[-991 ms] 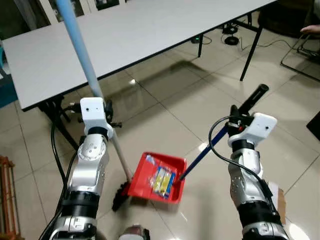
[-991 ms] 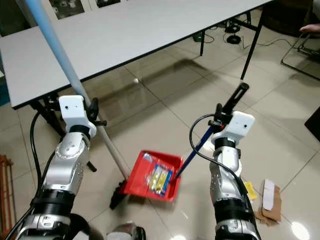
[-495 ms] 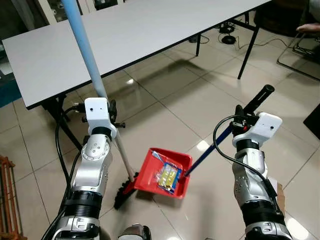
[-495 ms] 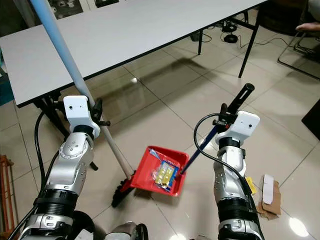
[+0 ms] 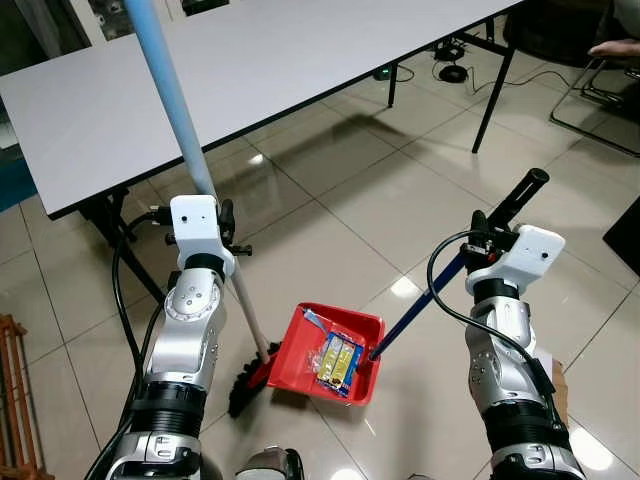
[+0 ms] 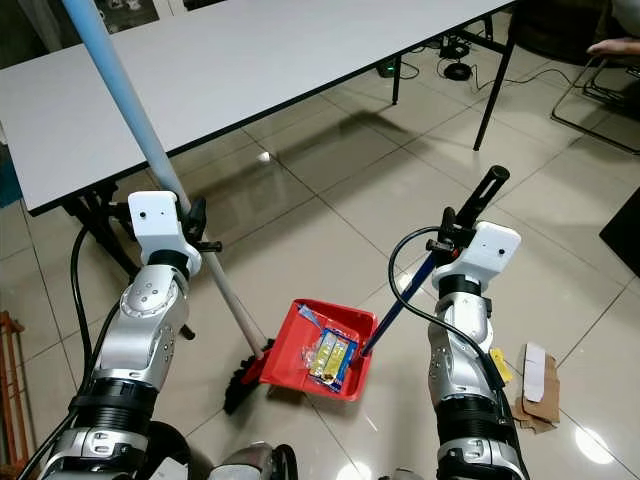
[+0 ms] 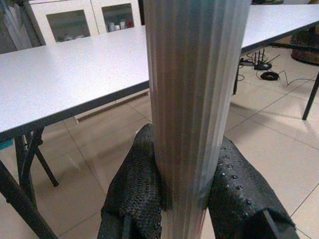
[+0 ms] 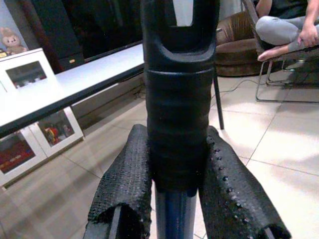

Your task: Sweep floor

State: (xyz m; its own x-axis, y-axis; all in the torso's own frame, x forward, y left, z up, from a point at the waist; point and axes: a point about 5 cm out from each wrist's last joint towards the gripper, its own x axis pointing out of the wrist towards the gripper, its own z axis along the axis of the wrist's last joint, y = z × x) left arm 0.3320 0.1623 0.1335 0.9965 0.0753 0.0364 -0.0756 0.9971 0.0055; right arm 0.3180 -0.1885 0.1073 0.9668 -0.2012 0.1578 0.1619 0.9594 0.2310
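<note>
A: Why this pose?

B: The left gripper [image 7: 182, 199] clenches the broom [image 5: 190, 160], bristles low and left of centre beside the red dustpan [image 5: 330, 355]; the right gripper [image 8: 174, 199] clenches the dustpan handle [image 5: 440, 290], probably keeping the yellow wrappers [image 5: 335, 357] in.

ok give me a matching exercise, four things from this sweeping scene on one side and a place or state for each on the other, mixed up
Things:
1. red plastic dustpan
2. light blue broom pole
3. yellow snack wrappers
4. flattened brown cardboard

Places or states:
A. gripped by the left hand
B. lying inside the dustpan
C. on the floor tiles beside the right arm
D. on the floor, its black-gripped blue handle clamped in the right hand

Pairs: 1-D, 2-A, 3-B, 4-C
</note>
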